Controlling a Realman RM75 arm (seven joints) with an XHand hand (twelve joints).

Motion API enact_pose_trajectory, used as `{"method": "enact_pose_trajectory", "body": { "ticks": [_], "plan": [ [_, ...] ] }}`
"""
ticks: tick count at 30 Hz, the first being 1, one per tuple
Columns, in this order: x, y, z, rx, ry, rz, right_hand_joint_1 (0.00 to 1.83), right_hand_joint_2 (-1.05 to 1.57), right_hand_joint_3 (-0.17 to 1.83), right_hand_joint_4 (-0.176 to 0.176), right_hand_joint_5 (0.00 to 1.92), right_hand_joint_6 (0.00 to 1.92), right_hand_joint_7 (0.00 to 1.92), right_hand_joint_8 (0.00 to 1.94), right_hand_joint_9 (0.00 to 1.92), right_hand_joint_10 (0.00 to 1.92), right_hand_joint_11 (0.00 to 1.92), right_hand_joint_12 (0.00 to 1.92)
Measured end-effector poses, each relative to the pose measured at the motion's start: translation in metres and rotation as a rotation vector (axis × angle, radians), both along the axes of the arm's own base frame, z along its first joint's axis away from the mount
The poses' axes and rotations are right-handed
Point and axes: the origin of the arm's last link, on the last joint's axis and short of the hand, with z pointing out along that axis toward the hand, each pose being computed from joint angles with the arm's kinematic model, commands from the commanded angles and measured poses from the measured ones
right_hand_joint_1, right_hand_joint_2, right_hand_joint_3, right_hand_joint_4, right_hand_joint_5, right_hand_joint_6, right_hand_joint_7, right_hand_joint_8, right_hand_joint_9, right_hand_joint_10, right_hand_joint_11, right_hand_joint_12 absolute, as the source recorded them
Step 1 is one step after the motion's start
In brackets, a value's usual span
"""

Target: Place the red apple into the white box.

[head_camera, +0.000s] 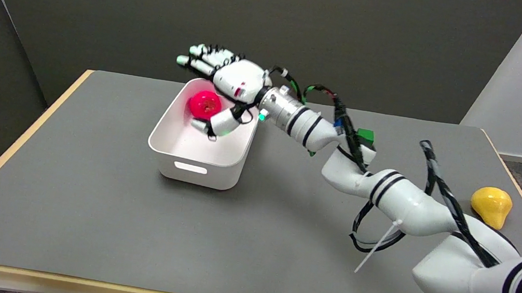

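Grey table (90, 206): red apple (203, 104) in white box (201, 162), under open-fingered hand (228, 85).

The right hand (229, 82) hangs spread over the white box (201, 159), whose top is open. Inside, the red apple (204, 104) fills the far part. The grey table (90, 206) lies bare around the box; a yellow pear (491, 205) sits well apart at the right edge.

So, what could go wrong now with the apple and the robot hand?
1. The robot hand is open above the white box, its thumb near the red apple; lifting out could nudge the apple.
2. The arm's loose cables might brush the yellow pear.
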Motion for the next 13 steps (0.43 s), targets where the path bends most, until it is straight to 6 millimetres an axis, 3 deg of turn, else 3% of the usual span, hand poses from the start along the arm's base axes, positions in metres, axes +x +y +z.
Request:
{"method": "enact_pose_trajectory", "body": {
  "ticks": [3,7,10,13],
  "plan": [
    [0.020,0.009,0.009,-0.001,-0.058,0.047,0.22,0.69,0.82,0.082,0.02,0.28,0.00,0.00,0.00,0.13,0.00,0.68],
    [0.041,0.024,0.029,-0.015,-0.164,0.087,0.27,0.64,1.00,0.068,0.05,0.37,0.00,0.13,0.01,0.24,0.00,0.73],
    [0.047,0.037,0.047,-0.027,-0.257,0.090,0.19,0.70,0.85,0.075,0.13,0.35,0.02,0.21,0.00,0.37,0.00,0.76],
    [0.050,0.057,0.068,-0.033,-0.374,0.096,0.18,0.64,0.97,0.062,0.19,0.46,0.13,0.28,0.03,0.58,0.00,0.95]
  ]
}}
